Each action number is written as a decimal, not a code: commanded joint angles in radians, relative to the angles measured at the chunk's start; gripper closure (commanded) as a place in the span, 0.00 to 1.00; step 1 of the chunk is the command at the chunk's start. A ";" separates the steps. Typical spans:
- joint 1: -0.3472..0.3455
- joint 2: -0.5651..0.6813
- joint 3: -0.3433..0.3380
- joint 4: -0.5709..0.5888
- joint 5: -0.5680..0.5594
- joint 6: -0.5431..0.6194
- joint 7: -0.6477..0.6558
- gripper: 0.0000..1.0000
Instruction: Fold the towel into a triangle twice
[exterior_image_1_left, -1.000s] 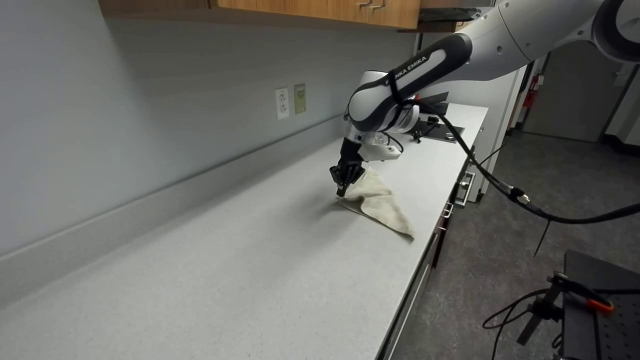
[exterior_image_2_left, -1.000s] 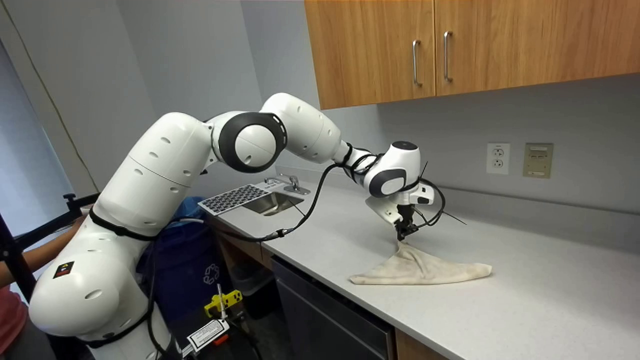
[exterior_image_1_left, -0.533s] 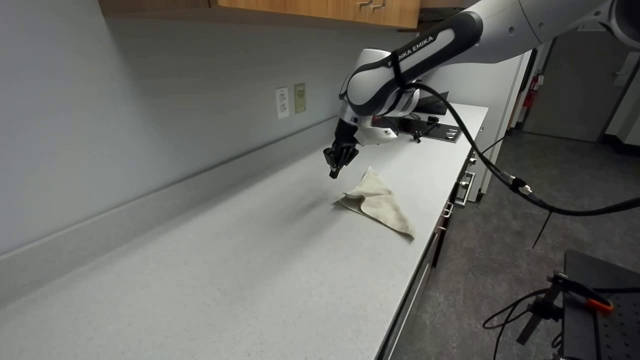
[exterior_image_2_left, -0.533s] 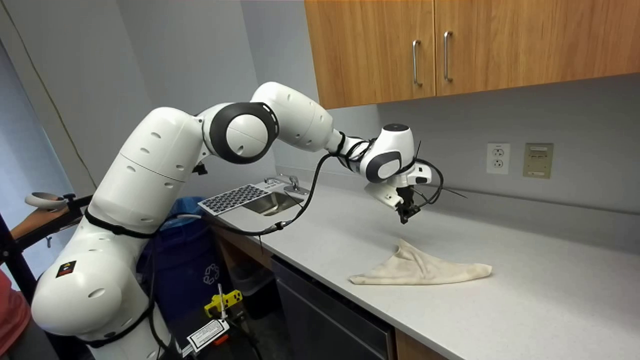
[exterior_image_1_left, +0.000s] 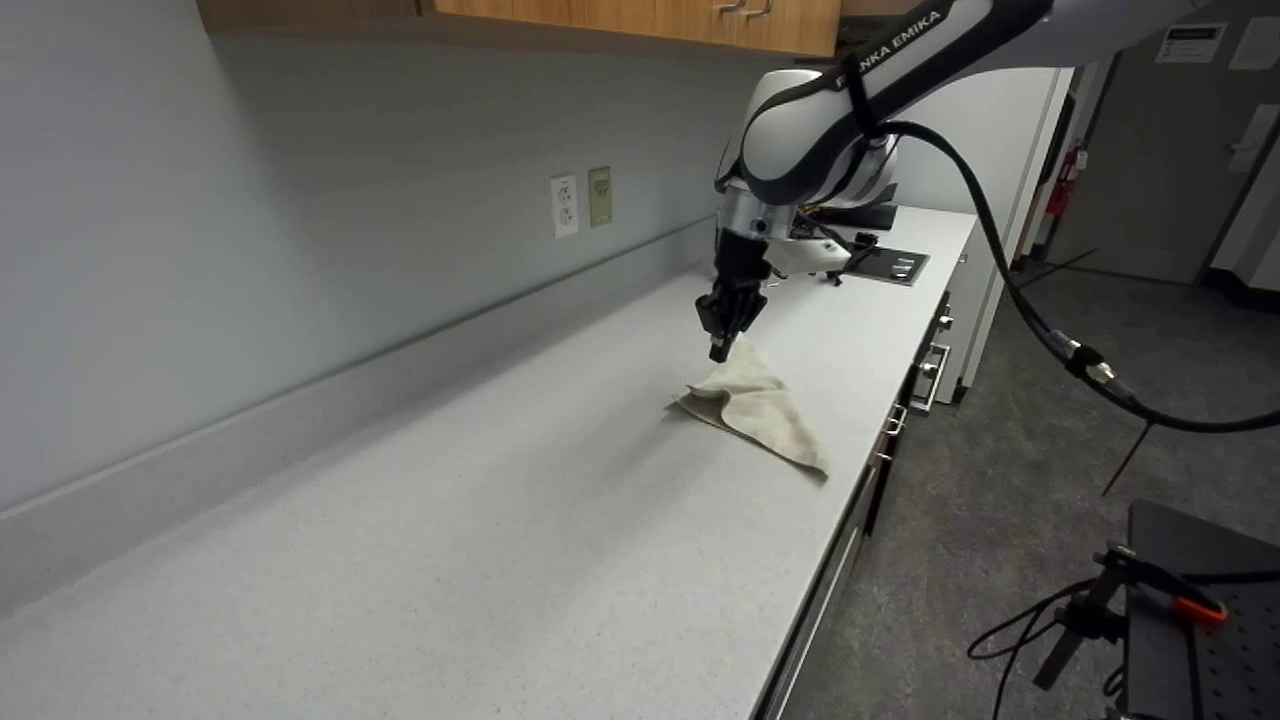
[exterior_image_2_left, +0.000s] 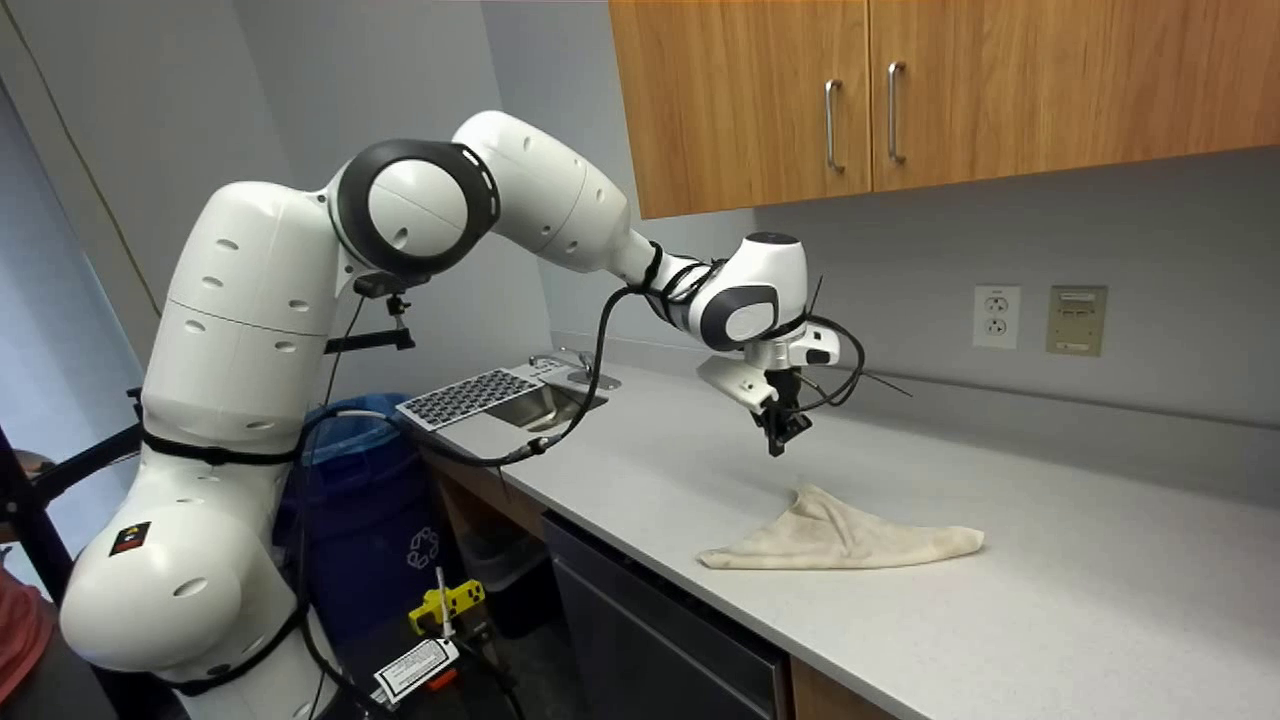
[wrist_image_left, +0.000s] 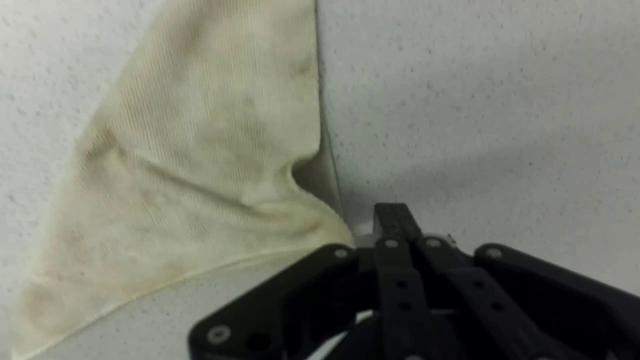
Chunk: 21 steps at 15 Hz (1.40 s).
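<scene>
"Where's the shade?"
"In both exterior views, along the back edge of the surface (exterior_image_1_left: 470, 480), beneath the cabinets (exterior_image_2_left: 960, 90); lighter toward the front edge."
"Wrist view?"
"Softly blurred, the gripper (wrist_image_left: 396, 215) nearly black."

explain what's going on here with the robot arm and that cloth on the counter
A white robot arm with black trim is on the job of folding a thin cream-white cloth with faint tan blotches into a triangle twice. Its black two-fingered gripper is shut, holding nothing, and hangs above the pale speckled countertop, clear of the cloth. The cloth lies in a rough, creased triangle, an under layer showing along one edge; how many folds that took isn't clear.
</scene>
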 joint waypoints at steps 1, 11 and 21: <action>0.004 -0.134 -0.021 -0.220 -0.005 0.014 -0.015 1.00; 0.014 -0.259 -0.087 -0.504 -0.052 0.099 0.044 0.43; 0.010 -0.182 -0.088 -0.501 0.018 0.242 0.144 0.00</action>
